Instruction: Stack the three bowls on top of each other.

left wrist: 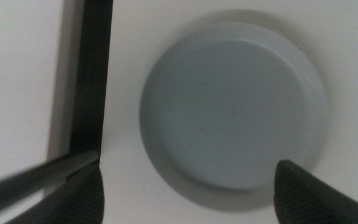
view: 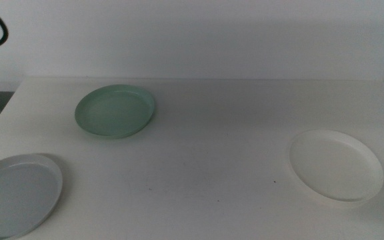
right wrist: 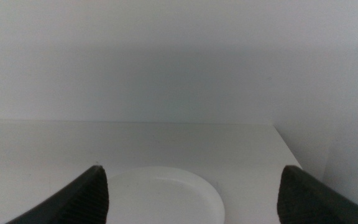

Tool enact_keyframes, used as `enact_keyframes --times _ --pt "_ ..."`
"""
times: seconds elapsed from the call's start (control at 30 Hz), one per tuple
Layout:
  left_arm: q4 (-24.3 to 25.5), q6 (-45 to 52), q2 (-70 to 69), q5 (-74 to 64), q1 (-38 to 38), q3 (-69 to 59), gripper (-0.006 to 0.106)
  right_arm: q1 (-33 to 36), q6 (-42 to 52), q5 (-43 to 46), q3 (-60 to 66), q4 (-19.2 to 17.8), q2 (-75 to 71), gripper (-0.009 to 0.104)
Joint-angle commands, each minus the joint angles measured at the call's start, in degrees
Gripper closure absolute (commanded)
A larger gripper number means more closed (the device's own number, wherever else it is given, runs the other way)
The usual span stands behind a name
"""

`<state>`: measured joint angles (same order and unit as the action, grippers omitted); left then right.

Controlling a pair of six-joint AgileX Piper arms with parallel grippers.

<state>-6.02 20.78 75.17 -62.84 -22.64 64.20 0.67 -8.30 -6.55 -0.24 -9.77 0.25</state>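
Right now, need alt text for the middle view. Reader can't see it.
Three shallow bowls sit apart, unstacked, on a white table: a green bowl toward the back left, a grey bowl at the front left corner, a white bowl on the right. No arm is visible in this view.

Middle view faces the table (view: 212, 167) — wrist cameras sit close above it.

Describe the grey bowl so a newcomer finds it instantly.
Start at the white table and go to its near left corner. The grey bowl lies there, nearer than the mint green bowl and far left of the white bowl; it alone is grey.
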Motion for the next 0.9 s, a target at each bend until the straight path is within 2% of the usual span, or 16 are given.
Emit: enact_keyframes --times 0.0,0.27,0.43,0.63,0.87 --pt "-3.77 4.41 5.16 3.29 -3.23 0.46 0.007 -0.12 0.28 0.49 0.24 -0.47 -0.25 0.004" --pt "-5.81 6.4 21.49 9.95 -4.18 0.46 0.007 -0.12 0.28 0.49 0.24 -0.47 -0.25 0.004" --pt "-7.01 7.7 27.99 11.97 -4.18 0.46 0.011 -0.12 0.28 0.49 0.24 -0.47 -0.25 0.004" --pt "-6.35 7.8 30.57 12.79 -4.18 0.46 0.019 -0.12 0.28 0.49 0.24 -0.47 -0.25 0.004" --pt "-4.73 7.24 30.69 12.93 -4.18 0.46 0.037 -0.12 0.28 0.49 0.24 -0.47 -0.25 0.004"
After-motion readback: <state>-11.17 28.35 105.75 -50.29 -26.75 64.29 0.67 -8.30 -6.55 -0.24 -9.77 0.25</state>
